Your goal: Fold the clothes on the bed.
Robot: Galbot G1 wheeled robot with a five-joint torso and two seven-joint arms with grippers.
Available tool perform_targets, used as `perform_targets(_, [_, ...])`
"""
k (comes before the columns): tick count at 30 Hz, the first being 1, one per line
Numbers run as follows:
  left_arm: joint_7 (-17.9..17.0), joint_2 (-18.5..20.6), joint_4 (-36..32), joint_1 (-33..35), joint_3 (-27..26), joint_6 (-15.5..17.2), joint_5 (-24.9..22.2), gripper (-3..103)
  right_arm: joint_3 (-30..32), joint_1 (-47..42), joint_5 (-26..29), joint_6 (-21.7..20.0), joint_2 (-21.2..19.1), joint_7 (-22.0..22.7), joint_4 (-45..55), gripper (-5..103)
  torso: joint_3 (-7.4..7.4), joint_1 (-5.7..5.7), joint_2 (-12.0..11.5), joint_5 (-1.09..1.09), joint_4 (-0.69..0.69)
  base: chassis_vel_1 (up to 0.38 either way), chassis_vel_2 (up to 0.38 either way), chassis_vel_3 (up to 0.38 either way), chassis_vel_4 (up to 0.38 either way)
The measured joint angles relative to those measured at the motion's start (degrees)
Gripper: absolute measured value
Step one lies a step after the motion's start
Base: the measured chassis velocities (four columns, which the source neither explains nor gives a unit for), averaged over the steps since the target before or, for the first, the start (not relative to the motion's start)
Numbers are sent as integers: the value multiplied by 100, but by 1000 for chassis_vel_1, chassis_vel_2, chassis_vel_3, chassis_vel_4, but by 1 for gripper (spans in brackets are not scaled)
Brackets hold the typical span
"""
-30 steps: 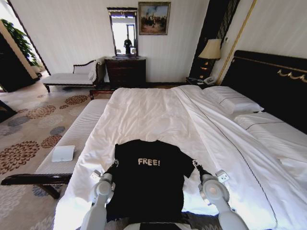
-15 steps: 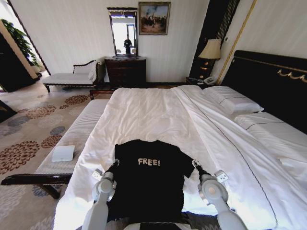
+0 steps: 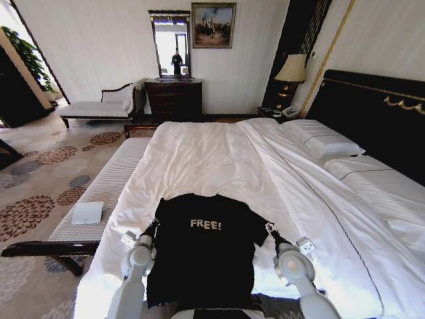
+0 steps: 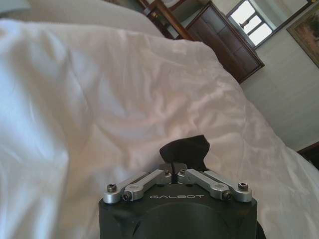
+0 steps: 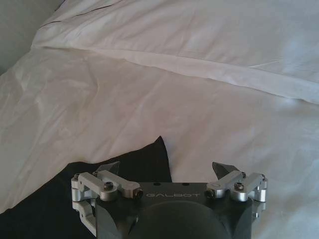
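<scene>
The black T-shirt [image 3: 202, 256] with white "FREE!" lettering lies flat, chest up, on the near end of the white bed [image 3: 219, 153]. My left gripper [image 3: 151, 227] is at the shirt's left sleeve. In the left wrist view this left gripper [image 4: 172, 167] is shut on a fold of the black fabric [image 4: 188, 148], which sticks out past the fingertips. My right gripper [image 3: 269, 229] is at the right sleeve. In the right wrist view the right gripper [image 5: 167, 169] is open, its fingers spread above the pointed corner of the sleeve [image 5: 137, 167].
A pale bench [image 3: 109, 189] with dark legs runs along the bed's left side and carries a small white pad [image 3: 87, 212]. Pillows [image 3: 322, 141] and the dark headboard [image 3: 378, 109] are at the right. A dresser [image 3: 174, 98] with a mirror stands at the far wall.
My left gripper has shifted a little to the left, drawing the shirt's left sleeve outward with it. The right gripper has hardly moved.
</scene>
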Motion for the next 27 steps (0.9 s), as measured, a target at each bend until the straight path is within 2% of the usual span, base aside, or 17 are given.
perform_targets(7, [17,409,86,-293,-336,-30,-26,0,1,-2,-4,1,-12,0,31,100,0,0,0,6,2,0,0,0,0])
perform_targets(9, [13,505,115,-319,-337,-30,-53,0,-8,1,-14,1,-12,0,31,100,0,0,0,0,2,0,0,0,0])
perform_targets(17, [36,322,166,-269,-224,-29,95,0,-56,34,-77,1,22,29,47,100,0,0,1,1,0,0,0,0,0])
perform_targets(27, [16,443,423,-343,-488,-53,18,0,-31,-17,-112,1,49,27,27,100,0,0,1,1,1,0,0,0,0])
